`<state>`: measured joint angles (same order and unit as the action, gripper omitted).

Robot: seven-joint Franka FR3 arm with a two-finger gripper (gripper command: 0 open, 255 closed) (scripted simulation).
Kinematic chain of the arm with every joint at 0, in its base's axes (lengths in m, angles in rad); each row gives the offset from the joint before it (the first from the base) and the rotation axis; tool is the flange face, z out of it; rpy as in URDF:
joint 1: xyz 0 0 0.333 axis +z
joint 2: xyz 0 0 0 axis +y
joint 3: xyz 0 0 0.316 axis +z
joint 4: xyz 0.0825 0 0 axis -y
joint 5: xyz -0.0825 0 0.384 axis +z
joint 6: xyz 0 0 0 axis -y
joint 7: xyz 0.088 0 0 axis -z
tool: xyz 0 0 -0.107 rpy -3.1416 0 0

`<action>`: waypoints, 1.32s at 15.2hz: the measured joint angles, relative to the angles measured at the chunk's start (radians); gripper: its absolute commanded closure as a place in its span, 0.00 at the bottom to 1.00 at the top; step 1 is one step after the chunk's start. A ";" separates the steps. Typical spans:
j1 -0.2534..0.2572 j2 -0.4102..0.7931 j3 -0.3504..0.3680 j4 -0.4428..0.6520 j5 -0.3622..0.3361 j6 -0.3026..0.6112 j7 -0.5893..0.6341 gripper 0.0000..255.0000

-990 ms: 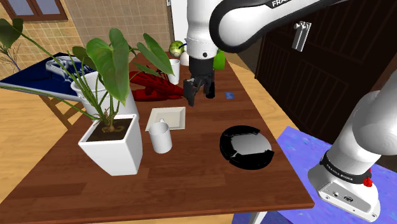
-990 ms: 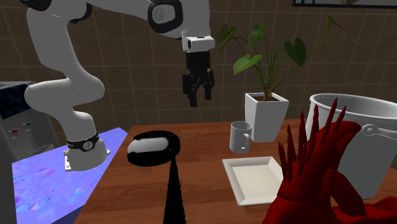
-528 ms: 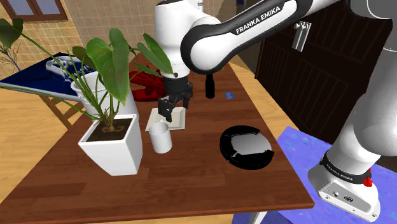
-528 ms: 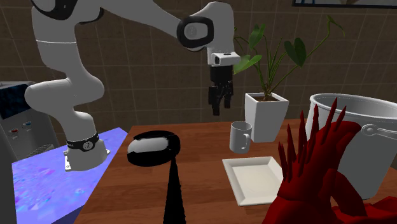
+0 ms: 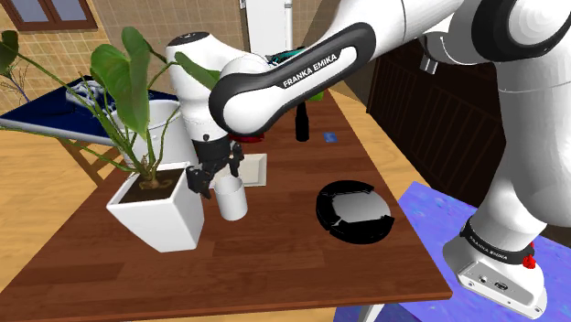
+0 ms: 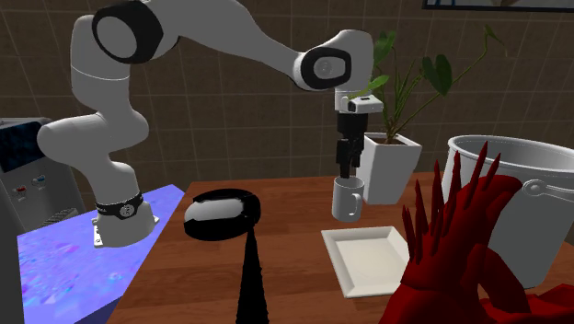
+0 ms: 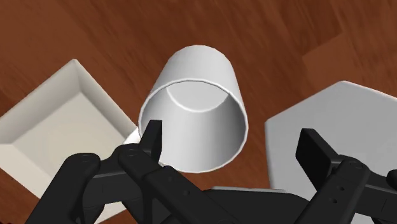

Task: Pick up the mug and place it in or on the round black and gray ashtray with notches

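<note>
- Hovering low over the white mug (image 5: 231, 198) with the gripper (image 7: 232, 137) — 2 fingers spread wide, clasping nothing.
- Standing upright toward the table's (image 5: 274, 265) edge beside the planter (image 5: 160, 215), that mug.
- Well apart, near the opposite edge — black ashtray (image 5: 355, 210).

The arm (image 5: 403, 32) is glossy white with rounded links and dark grey joints. One dark forearm band carries white lettering (image 5: 308, 69), "FRANKA EMIKA". Near the foot sits a black ring (image 5: 494, 241) with small white print and a red dot (image 5: 528, 261). The gripper (image 5: 213, 178) is all black, with two angular fingers (image 7: 153, 137) under a white block (image 6: 361, 102).
</note>
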<state>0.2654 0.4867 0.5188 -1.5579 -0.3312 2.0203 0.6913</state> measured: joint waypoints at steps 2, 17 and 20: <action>0.022 0.038 -0.007 0.045 -0.017 -0.006 0.013 0.00; 0.040 0.076 -0.022 0.043 -0.045 0.058 0.031 1.00; 0.050 0.078 -0.015 0.048 -0.041 0.050 0.033 1.00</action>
<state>0.3152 0.5651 0.5038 -1.5102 -0.3727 2.0707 0.7239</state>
